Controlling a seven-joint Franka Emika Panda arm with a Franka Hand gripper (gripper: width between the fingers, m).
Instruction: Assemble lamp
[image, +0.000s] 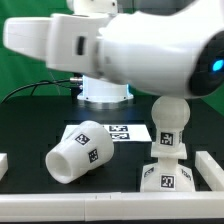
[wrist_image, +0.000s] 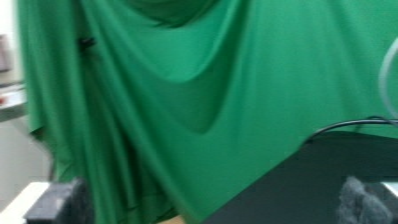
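Fingers (wrist_image: 50, 203) spread wide apart, gripping nothing, facing green curtain (wrist_image: 178, 90). On worktop (image: 30, 130): shade (image: 78, 151) tipped sideways; bulb (image: 168, 122) upright in base (image: 166, 175).

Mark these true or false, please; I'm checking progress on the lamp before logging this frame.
1. The shade lies on its side on the table. True.
2. The bulb stands on the base. True.
3. The shade sits over the bulb. False: it lies apart, toward the exterior view's left.
4. The end effector holds the bulb. False: the wrist view shows only a green curtain, nothing between the fingers.
5. The marker board lies behind the shade. True.
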